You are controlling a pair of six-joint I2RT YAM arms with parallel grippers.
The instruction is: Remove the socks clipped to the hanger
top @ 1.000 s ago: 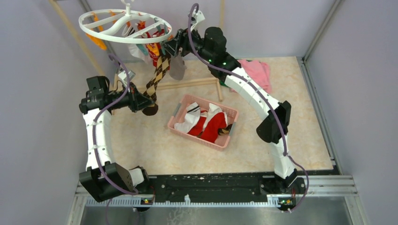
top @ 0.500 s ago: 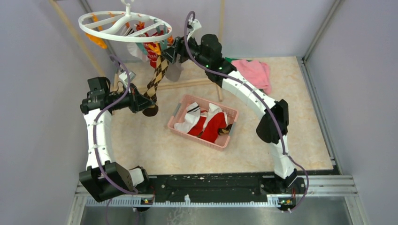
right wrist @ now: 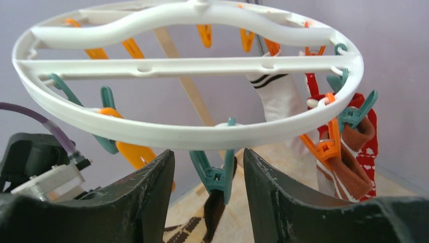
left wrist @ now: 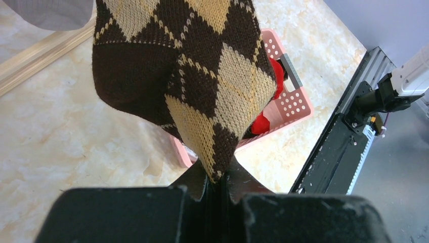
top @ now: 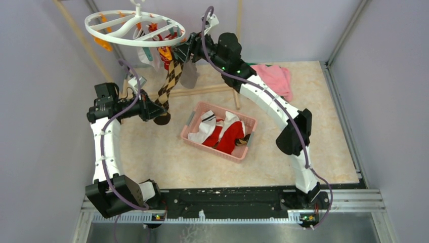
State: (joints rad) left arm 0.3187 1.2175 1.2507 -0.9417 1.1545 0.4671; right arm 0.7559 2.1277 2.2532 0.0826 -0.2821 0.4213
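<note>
- Brown diamond sock [top: 169,81] hanging at the back left, up off the table [top: 313,147], under the hanger [top: 132,44].
- Top end hard to see. From the right wrist, only a dark bit under a teal clip [right wrist: 215,174], cut off by the bottom edge.
- Bottom tip sticking out past the fingers of the left claw [left wrist: 216,179].
- Dark brown knit with big tan diamonds and thin dotted lines across them. Pulled long, slanting down and to the left.
- Left claw pressed together on the sock's lower end, pinching it.
- Right claw [right wrist: 208,167] spread apart, one finger on each side of the teal clip, with a small gap on both sides.
- Hanger made of a white oval ring with crossbars, with orange and teal clips dangling all round. Hook at the top cut off by the edge of the view from above.
- More socks clipped on the far side of the ring: a white sock [right wrist: 281,98] with black stripes and a red sock [right wrist: 368,152] with white dots. Bunched together from above and hard to tell apart there.
- Grey sock [top: 191,75] just beside the brown one, its top end lost behind the right claw.
- Pink basket [top: 202,144] on the table near the middle, with loose socks [top: 230,135] in red and white inside.
- Wooden bar [top: 207,89] lying low behind the basket.
- Pink cloth [top: 278,77] at the back right, partly hidden by the right arm.
</note>
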